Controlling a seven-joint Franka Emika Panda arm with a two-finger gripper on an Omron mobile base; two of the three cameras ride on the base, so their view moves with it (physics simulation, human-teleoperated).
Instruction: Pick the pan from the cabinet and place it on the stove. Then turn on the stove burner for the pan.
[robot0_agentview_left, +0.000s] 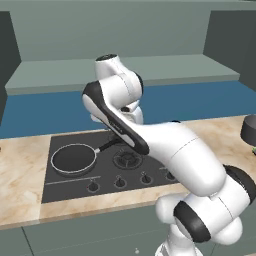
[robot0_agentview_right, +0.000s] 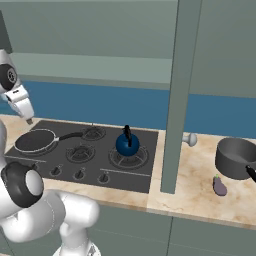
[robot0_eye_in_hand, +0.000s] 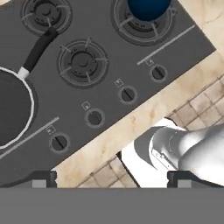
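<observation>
Pan (robot0_agentview_left: 74, 159) is already sitting on the stove (robot0_agentview_left: 131, 177), on the big burner at its left end, handle pointing toward the back centre burners. Looks like a stiff metal thing, prob light-ish, and the thin rim would be slippery, so if it needs a nudge I'd grab the handle imo. Gripper (robot0_eye_in_hand: 111, 178) hangs above the stove's front edge, jaws wide apart and empty. Next job is the knob (robot0_eye_in_hand: 59, 142) nearest the pan: small, round, needs a firm pinch then a twist.
</observation>
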